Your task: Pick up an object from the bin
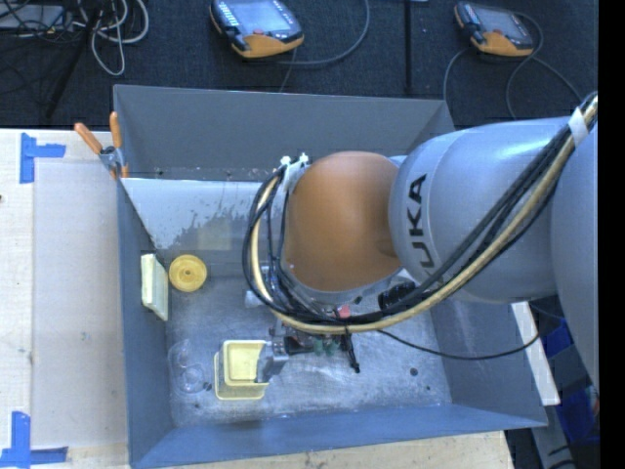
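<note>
My gripper (277, 356), low in the grey metal bin (430, 384) beneath my orange wrist cover (337, 218), meets the right edge of a pale yellow square plastic dish (239, 371) lying by the bin's near wall. The dish lies just toward the view's left of the gripper, touching or nearly so. It is roughly square, with no marked long axis. How far the gripper is open, or whether it holds anything, I cannot tell. A yellow round disc (187, 273) and a cream flat block (153, 284) lie side by side, by the left wall.
</note>
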